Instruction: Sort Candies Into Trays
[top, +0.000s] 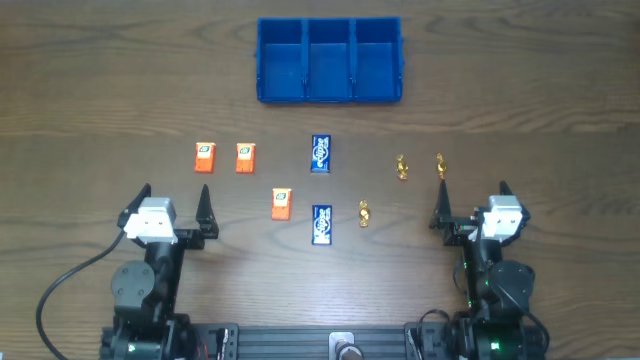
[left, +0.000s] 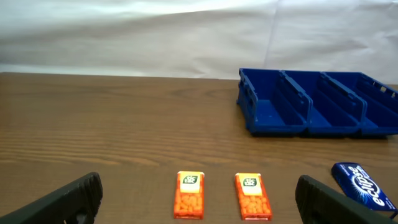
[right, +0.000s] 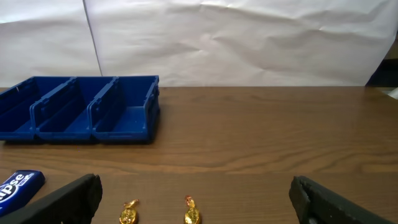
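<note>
Both arms sit low at the near edge of the wooden bench (top: 90, 110). The left gripper (top: 176, 192) has its fingers spread wide with nothing between them, and the right gripper (top: 472, 190) is spread and bare in the same way.

Closest to the arms, between the two grippers, lies the near blue gum pack (top: 321, 224). The near orange mint box (top: 282, 203) lies just to its left and the near gold-wrapped candy (top: 364, 212) to its right. None of the three touch.

Farther out is a loose row. The left orange mint box (top: 205, 157) and the middle orange mint box (top: 246, 157) lie flat side by side ahead of the left gripper. The far blue gum pack (top: 321, 153) is in line with the near one. The inner gold-wrapped candy (top: 402, 166) and the outer gold-wrapped candy (top: 440, 164) lie ahead of the right gripper, the outer one just beyond its left fingertip.

Farthest away, well apart from every candy, stands the blue tray (top: 330, 96). Its three compartments sit side by side and show bare blue floors.
</note>
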